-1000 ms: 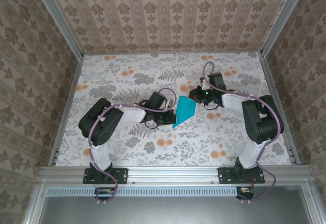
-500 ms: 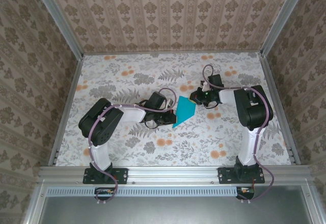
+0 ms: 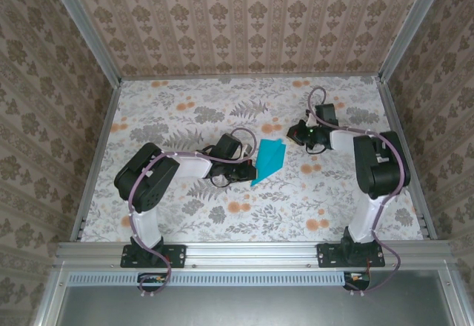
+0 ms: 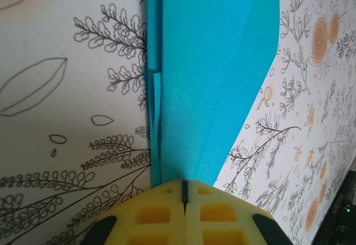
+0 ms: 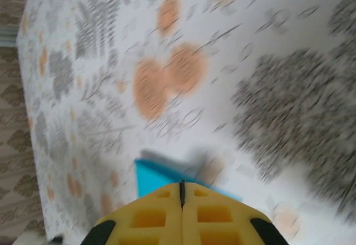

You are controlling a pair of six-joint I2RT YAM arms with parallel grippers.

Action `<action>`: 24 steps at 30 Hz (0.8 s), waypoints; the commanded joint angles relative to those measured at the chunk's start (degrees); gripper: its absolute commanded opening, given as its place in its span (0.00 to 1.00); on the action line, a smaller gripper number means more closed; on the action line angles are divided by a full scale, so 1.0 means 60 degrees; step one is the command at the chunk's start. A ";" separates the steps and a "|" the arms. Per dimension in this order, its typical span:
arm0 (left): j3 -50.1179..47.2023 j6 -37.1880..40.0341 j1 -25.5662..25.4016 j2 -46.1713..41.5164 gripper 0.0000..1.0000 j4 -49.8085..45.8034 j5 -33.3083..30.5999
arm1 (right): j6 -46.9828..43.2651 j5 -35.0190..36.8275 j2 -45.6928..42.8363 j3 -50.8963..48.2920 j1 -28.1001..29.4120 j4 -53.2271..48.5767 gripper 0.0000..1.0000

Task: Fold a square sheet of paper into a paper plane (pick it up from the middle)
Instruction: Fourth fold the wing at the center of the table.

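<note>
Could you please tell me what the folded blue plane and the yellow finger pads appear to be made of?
The paper plane looks like thin matte teal paper: crisp creases, layered edges, faint grain. The pads of the left gripper look like yellow foam or soft rubber, moulded with square pockets; I cannot tell which.

My left arm [image 3: 150,180] and right arm [image 3: 379,164]: white links between bulky black joints, a purple-grey cable [image 3: 238,132] looping along each, black base plates [image 3: 153,255]. My left end effector [image 4: 184,185] and right end effector [image 5: 182,186] wear yellow pads [image 4: 150,214] with square pockets, black corners at 7 and 5 o'clock.
</note>
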 commanded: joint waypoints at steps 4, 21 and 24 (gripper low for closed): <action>-0.0370 0.0003 0.0046 0.0379 0.00 -0.1811 -0.0556 | -0.0075 -0.0556 -0.0689 -0.0668 0.1184 -0.0207 0.00; 0.0117 0.0282 0.0017 -0.0709 0.00 -0.1097 -0.0359 | -0.0641 -0.0399 0.1110 -0.0471 0.1987 -0.1167 0.00; 0.0269 0.0344 0.0026 -0.1055 0.05 -0.0488 -0.0243 | -0.0812 -0.0145 0.1218 -0.0308 0.1962 -0.1667 0.00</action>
